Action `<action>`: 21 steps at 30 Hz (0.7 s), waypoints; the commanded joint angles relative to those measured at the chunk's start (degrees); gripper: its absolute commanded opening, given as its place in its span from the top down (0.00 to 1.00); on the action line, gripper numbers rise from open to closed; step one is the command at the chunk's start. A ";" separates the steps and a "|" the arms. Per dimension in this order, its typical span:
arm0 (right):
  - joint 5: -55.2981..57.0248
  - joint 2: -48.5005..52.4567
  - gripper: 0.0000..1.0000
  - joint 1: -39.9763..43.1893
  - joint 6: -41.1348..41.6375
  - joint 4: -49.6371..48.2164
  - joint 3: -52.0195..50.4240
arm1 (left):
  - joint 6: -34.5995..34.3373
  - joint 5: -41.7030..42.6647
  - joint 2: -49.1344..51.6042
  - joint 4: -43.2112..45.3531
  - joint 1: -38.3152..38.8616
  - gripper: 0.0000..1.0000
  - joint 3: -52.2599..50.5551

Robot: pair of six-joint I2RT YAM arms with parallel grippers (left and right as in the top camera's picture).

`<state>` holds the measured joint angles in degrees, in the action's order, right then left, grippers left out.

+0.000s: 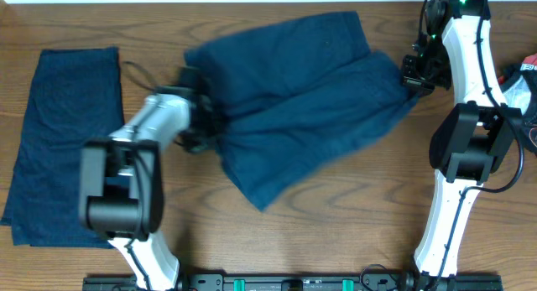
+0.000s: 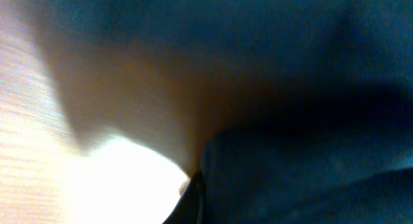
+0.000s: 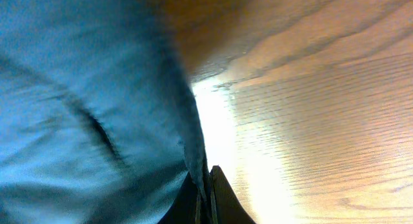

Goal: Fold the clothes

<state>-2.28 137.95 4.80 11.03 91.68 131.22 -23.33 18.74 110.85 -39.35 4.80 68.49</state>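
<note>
My left claw (image 1: 204,123) and right claw (image 1: 411,75) are clamped shut on the navy shorts (image 1: 310,98); a sharp tug could slip either thin edge

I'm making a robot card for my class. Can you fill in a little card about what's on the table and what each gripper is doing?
table: wooden
rumpled garment: dark blue, spread in the middle, not folded yet
folded garment: dark blue, lying flat beside the left arm, no gripper touching it
left gripper: shut on one edge of the rumpled garment
right gripper: shut on the opposite edge, cloth pinched between its fingers
</note>
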 commanded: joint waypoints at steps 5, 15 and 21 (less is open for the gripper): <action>-0.79 -2.08 0.99 -2.73 -0.81 1.38 1.20 | 7.48 -4.66 1.03 -0.39 -13.33 0.94 8.52; -2.27 -2.08 0.99 -10.23 -0.28 3.21 1.20 | 10.69 -4.68 1.03 -0.28 -14.53 0.67 15.02; -2.29 -2.08 0.99 -13.22 0.63 1.05 1.20 | 10.64 -4.24 0.79 -5.92 -14.62 0.02 15.02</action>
<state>-5.48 137.95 -7.60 11.09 93.27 131.22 -13.54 15.62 111.33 -43.24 -9.39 82.54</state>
